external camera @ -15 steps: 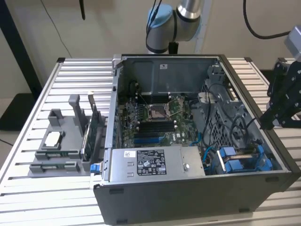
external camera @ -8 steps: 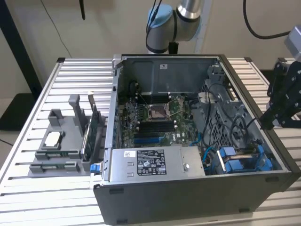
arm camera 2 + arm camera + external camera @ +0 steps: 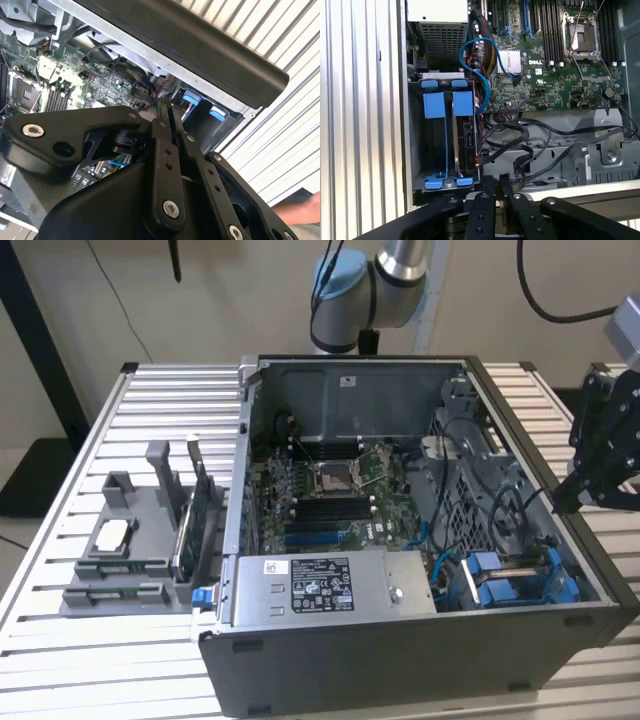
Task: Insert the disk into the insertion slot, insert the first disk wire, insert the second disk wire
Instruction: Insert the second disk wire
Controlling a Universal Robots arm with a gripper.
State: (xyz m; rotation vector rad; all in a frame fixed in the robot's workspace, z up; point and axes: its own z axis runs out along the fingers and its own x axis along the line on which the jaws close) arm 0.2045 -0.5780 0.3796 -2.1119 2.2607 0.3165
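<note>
So the black linkage gripper [image 3: 590,485] is hanging at the exterior view's right, just outside the rim of the open dark metal computer case [image 3: 400,670]. In both wrist views its two slim black fingers [image 3: 486,192] are pressed flat together with nothing pinched between them. The black insertion slot with bright blue plastic rails [image 3: 442,145] sits in the case corner nearest the gripper, next to the grey labelled power-supply box [image 3: 320,585]. Something flat stands on edge in the slot's right half, but I can't tell if that's the disk. Loose black cables [image 3: 520,140] sprawl right beside the bay.
</note>
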